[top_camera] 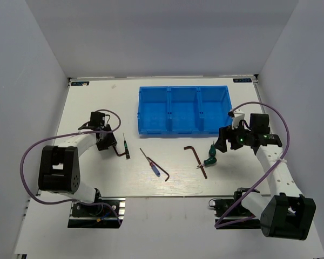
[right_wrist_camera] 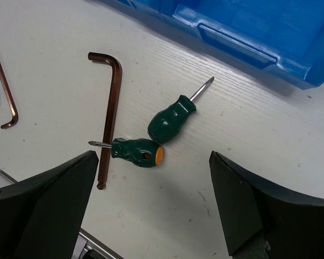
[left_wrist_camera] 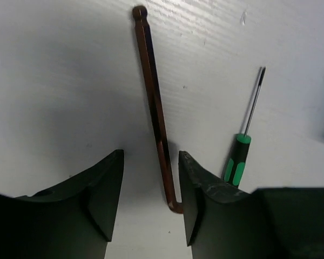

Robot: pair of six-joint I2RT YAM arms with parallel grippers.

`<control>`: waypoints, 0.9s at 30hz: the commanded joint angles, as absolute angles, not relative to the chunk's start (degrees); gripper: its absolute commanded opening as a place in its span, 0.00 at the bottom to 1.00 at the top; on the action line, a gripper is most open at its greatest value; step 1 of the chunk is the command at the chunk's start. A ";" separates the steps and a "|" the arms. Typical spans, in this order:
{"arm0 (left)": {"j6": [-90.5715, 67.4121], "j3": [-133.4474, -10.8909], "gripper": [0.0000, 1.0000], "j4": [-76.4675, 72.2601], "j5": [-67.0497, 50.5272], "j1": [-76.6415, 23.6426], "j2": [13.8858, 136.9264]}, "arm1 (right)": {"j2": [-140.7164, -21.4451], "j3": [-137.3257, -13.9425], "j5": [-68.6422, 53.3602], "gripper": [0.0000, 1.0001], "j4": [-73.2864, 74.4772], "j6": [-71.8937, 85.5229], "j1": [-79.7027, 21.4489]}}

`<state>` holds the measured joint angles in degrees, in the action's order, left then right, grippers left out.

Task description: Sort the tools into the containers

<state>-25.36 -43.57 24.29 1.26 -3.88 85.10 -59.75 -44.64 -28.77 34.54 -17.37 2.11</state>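
The blue three-compartment tray [top_camera: 183,125] stands at the back middle of the table, and none of the tools are in it. My left gripper [top_camera: 109,144] is open and low over the table. A brown hex key [left_wrist_camera: 155,108] lies between its fingers, close to the right finger [left_wrist_camera: 197,189]. A thin green-handled screwdriver [left_wrist_camera: 237,164] lies just outside that finger. My right gripper [right_wrist_camera: 154,199] is open and empty, above two stubby green screwdrivers [right_wrist_camera: 171,118] [right_wrist_camera: 136,152] and a brown hex key [right_wrist_camera: 110,108]. A blue-handled screwdriver [top_camera: 154,164] lies mid-table.
Another hex key [top_camera: 163,174] lies beside the blue-handled screwdriver, and it also shows at the left edge of the right wrist view [right_wrist_camera: 4,91]. The tray's near rim [right_wrist_camera: 243,40] is just beyond the stubby screwdrivers. White walls enclose the table on three sides.
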 commanded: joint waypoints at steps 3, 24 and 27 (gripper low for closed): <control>-24.79 -47.90 0.50 26.80 6.67 -5.53 89.37 | -59.85 -43.07 -30.15 0.90 32.96 -16.44 2.11; -22.16 -57.19 0.00 31.74 1.01 -8.88 87.11 | -58.62 -43.24 -31.20 0.90 33.66 -15.73 2.37; -18.55 -61.41 0.00 28.04 -8.56 -9.49 84.38 | -58.88 -43.42 -32.17 0.90 33.75 -15.99 2.29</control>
<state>-21.78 -55.00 31.88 2.52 -8.75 90.13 -59.68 -43.16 -29.93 33.47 -15.42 2.17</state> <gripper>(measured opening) 0.201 0.897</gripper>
